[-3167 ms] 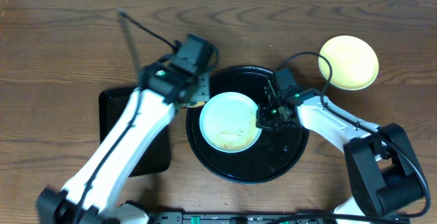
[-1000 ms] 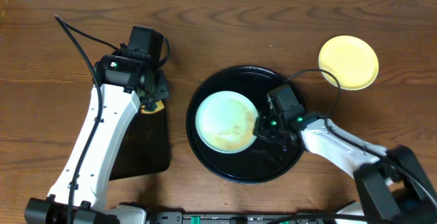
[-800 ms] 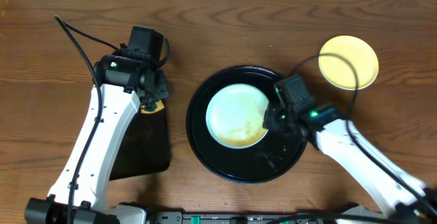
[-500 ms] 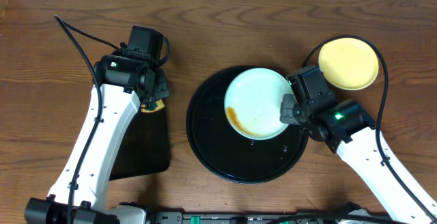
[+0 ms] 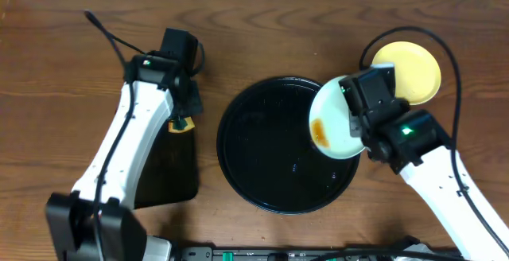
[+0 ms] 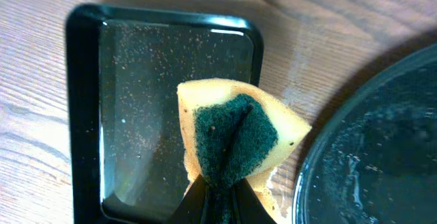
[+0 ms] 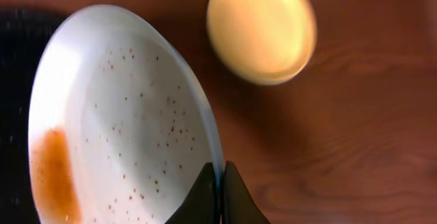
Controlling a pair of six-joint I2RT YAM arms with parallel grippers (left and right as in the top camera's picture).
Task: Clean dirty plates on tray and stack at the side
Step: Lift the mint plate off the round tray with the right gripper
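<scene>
My right gripper (image 5: 355,116) (image 7: 218,176) is shut on the rim of a pale mint-blue plate (image 5: 334,122) (image 7: 116,121). The plate is lifted and tilted over the right edge of the round black tray (image 5: 270,183), and it carries a brown smear plus brown specks. A pale yellow plate (image 5: 413,68) (image 7: 263,26) lies on the table to the right of the tray. My left gripper (image 5: 180,118) (image 6: 220,195) is shut on a yellow sponge with a green scouring face (image 6: 235,138), held above the right side of the rectangular tray.
A smaller black rectangular tray (image 5: 163,173) (image 6: 136,108) lies left of the round tray, under my left arm. Black cables loop above both arms. The round tray's wet floor holds nothing else.
My right gripper has lifted the mint-blue plate off the tray floor and carried it right, tilting it up. The left arm shifted left with the sponge.
</scene>
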